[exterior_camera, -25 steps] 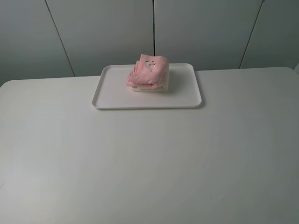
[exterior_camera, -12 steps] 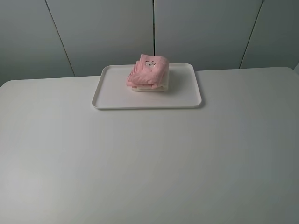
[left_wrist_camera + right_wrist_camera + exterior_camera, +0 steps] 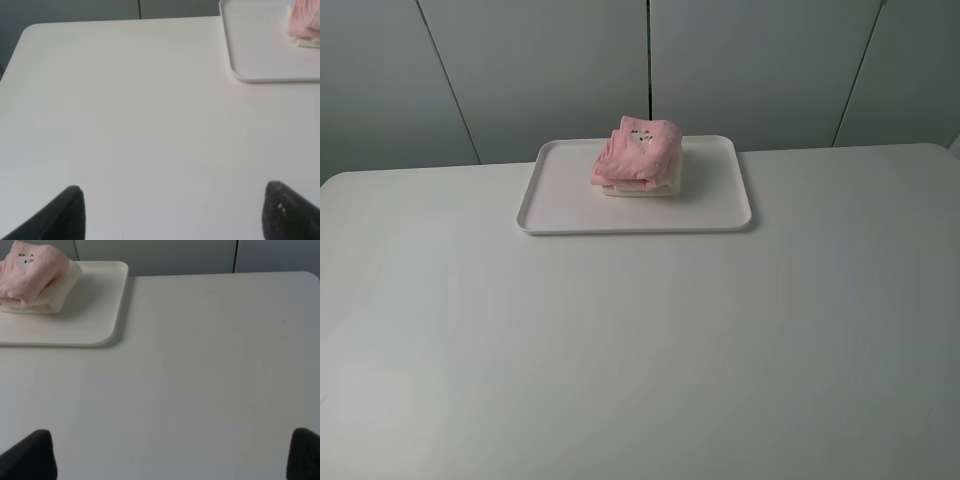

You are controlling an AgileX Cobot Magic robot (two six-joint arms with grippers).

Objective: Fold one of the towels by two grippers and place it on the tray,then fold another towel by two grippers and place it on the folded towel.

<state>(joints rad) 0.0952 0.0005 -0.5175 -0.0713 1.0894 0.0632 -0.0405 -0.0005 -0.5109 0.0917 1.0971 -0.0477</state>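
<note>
Nearest, the left gripper [image 3: 172,212] and right gripper [image 3: 172,452] hang wide apart and empty over the bare white table [image 3: 640,340], while upper centre in the high view the flat white plastic tray [image 3: 565,200] carries the folded pale pink terry towel [image 3: 638,150] atop the cream-white terry towel [image 3: 638,189].

Left gripper [image 3: 175,210] spread wide, empty, black fingertips [image 3: 70,212] far apart. Right gripper [image 3: 170,455] likewise wide, holding nothing. Neither arm visible from the high camera.
</note>
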